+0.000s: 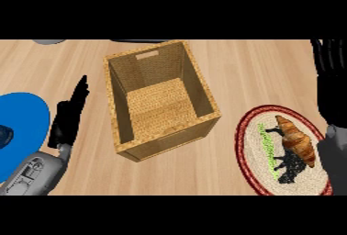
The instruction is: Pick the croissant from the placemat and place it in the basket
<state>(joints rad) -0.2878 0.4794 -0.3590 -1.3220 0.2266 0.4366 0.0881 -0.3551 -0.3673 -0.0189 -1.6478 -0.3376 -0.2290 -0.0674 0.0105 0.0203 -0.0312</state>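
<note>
Nothing was done yet: the croissant (297, 139) lay on the placemat (252, 137), the basket (160, 101) held nothing. My right hand (330, 82) hovered above, fingers relaxed, holding nothing; my left hand (69, 114) rested open.

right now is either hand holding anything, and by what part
Nothing is held. The croissant lies on the placemat. The left hand is open beside the basket; the right hand is above the placemat, apart from the croissant.

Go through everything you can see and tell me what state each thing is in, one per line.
croissant: lying on the placemat, not held.
placemat: flat on the counter, right of the basket.
basket: upright, nothing inside.
left hand: open, fingers straight, holding nothing.
right hand: at the right edge, fingers unclear.
</note>
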